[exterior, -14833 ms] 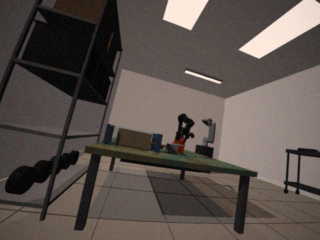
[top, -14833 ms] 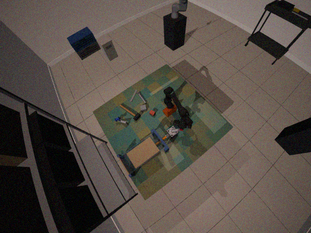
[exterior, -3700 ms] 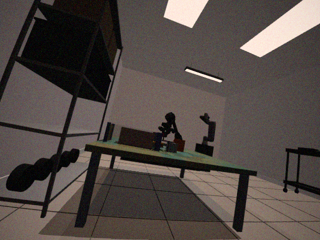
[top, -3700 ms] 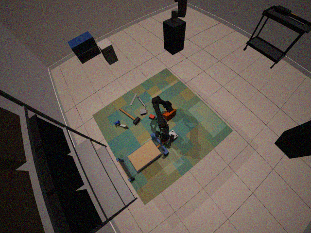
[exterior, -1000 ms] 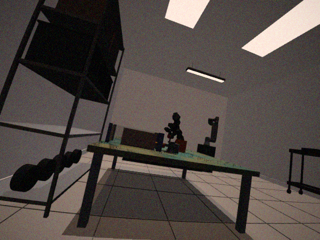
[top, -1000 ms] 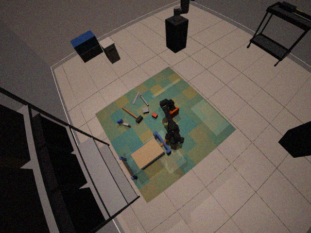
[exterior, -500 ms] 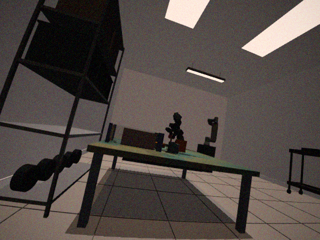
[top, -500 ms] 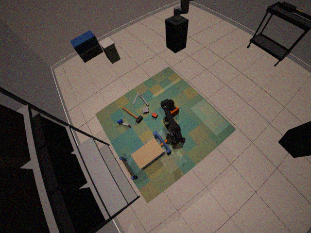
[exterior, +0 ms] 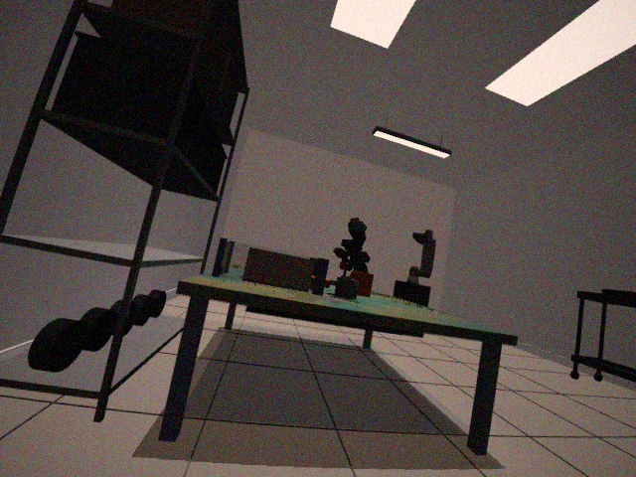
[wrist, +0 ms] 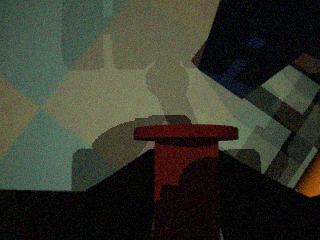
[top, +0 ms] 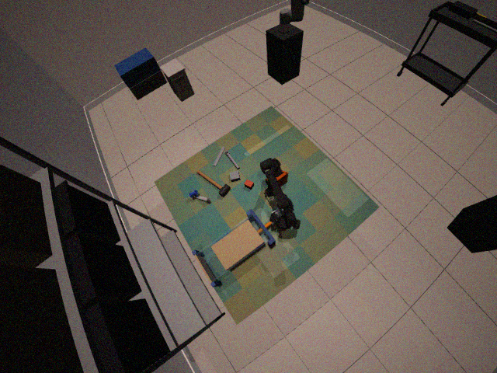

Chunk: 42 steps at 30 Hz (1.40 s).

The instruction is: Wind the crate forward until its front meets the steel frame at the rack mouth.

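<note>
The crate (top: 238,245) (exterior: 277,266) sits flat, its tan top showing. Its front is close behind the blue steel frame (top: 262,226) (exterior: 323,275) (wrist: 250,37), with a narrow gap showing between them. The orange strap (top: 265,227) (wrist: 312,181) runs out through the frame towards the hand winch (exterior: 346,288), which is largely hidden under the arm in the top view. My gripper (wrist: 183,158) is shut on the red grip of the winch handle (wrist: 186,133), which stands upright between the fingers. The square key and its hole are hidden. The cubby's clear panels are hard to make out.
An orange box (top: 282,177) (exterior: 362,283) stands by the arm's base. A hammer (top: 210,181), a blue-ended tool (top: 200,196), a wrench (top: 231,159), a flat bar (top: 218,156), a grey block (top: 234,176) and a red block (top: 248,184) lie on the bench away from the winch.
</note>
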Each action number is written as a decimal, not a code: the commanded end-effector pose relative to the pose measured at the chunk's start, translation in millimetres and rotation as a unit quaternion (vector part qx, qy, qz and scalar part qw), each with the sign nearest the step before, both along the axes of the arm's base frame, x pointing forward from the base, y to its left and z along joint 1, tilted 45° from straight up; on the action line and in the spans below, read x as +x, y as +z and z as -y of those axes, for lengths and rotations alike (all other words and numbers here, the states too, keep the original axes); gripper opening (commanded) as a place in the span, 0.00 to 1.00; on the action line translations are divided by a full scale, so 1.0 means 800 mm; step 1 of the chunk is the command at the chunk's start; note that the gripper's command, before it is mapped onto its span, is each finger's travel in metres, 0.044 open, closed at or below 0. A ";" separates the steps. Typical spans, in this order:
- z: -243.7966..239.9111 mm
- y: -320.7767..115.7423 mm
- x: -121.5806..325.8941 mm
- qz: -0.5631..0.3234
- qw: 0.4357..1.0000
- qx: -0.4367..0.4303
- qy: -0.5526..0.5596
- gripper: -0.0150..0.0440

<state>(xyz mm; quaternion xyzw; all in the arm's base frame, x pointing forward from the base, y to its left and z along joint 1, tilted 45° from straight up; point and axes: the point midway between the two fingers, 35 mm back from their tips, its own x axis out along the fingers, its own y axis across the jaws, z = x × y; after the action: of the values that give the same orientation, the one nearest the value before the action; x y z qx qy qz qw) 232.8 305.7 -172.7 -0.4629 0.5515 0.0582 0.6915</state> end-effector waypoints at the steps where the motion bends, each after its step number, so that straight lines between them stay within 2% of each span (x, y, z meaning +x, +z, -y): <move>1: -0.005 -0.010 -0.025 -0.024 1.000 0.002 0.002 0.25; 42: -0.009 -0.015 -0.079 -0.025 1.000 0.002 0.002 0.25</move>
<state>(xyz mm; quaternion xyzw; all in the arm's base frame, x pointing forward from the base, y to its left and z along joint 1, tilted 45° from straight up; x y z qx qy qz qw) 188.0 316.5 -181.4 -0.4573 0.5544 0.0657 0.6923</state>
